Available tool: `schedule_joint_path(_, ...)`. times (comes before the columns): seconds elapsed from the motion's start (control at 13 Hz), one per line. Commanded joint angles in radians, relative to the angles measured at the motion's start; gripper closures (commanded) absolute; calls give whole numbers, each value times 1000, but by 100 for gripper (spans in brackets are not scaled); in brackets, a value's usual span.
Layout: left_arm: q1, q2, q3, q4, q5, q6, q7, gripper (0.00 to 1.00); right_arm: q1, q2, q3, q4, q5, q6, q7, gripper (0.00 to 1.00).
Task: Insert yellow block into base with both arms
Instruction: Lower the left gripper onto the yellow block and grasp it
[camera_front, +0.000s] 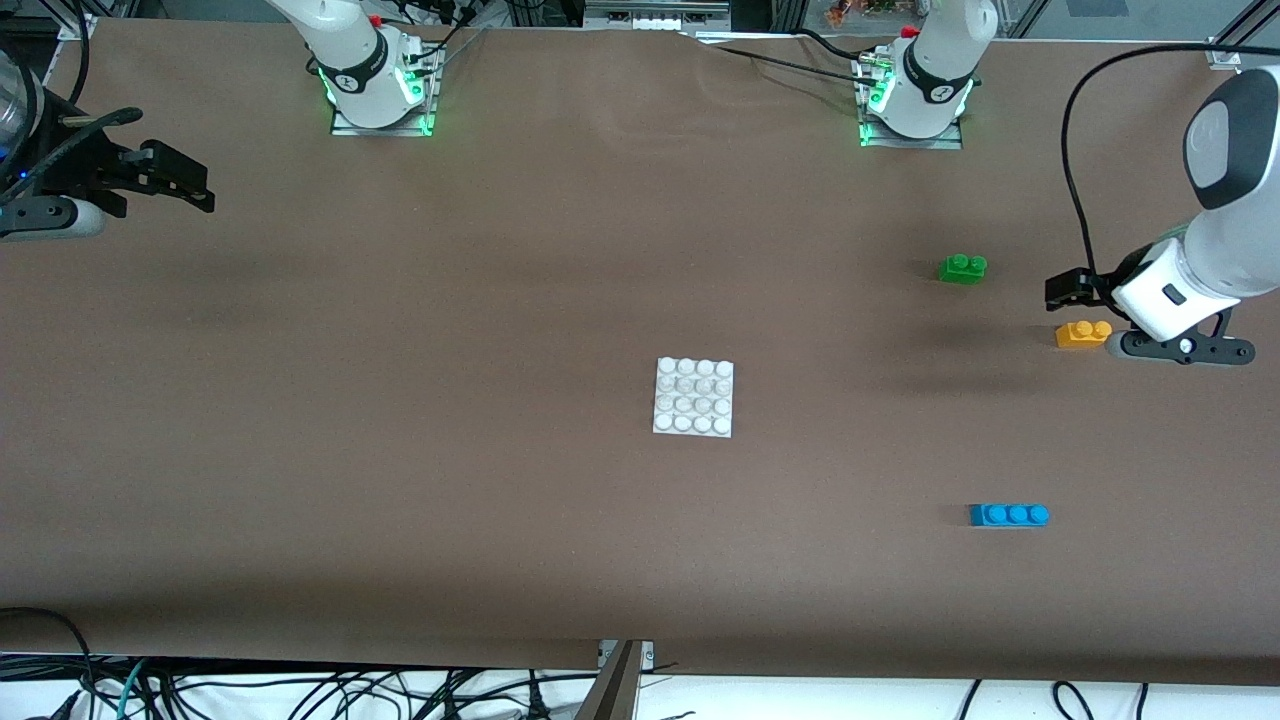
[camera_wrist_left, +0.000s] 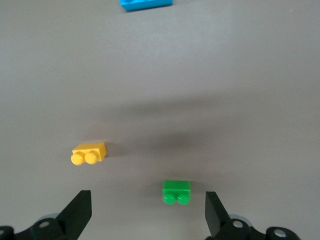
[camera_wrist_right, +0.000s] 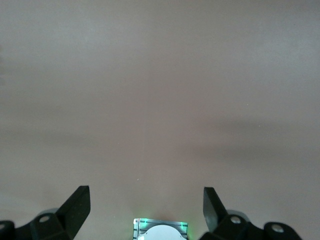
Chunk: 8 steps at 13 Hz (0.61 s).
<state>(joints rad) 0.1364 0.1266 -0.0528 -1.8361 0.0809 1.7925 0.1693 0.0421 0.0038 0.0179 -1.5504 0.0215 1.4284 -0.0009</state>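
Note:
The yellow block lies on the brown table at the left arm's end; it also shows in the left wrist view. The white studded base lies mid-table with nothing on it. My left gripper hangs open and empty in the air high over the table, its fingers wide apart in the left wrist view. My right gripper waits open and empty over the right arm's end of the table, and its wrist view shows only bare table and that arm's base plate.
A green two-stud brick lies farther from the front camera than the yellow block and shows in the left wrist view. A blue three-stud brick lies nearer the camera. Cables hang below the table's front edge.

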Motion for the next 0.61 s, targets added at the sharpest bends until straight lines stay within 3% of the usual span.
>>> schedule_joint_path(0.0, 84, -39, -7, -138, 19, 134, 122, 0, -21, 1, 16, 13, -17, -13, -13, 0)
schedule_joint_path(0.31, 211, -28, -9, -314, 19, 427, 249, 0, -21, 1, 17, 29, -15, -17, -13, 0)
schedule_joint_path(0.54, 279, 22, -9, -358, 19, 551, 309, 0, -17, 4, 17, 46, -18, -10, -11, 0)
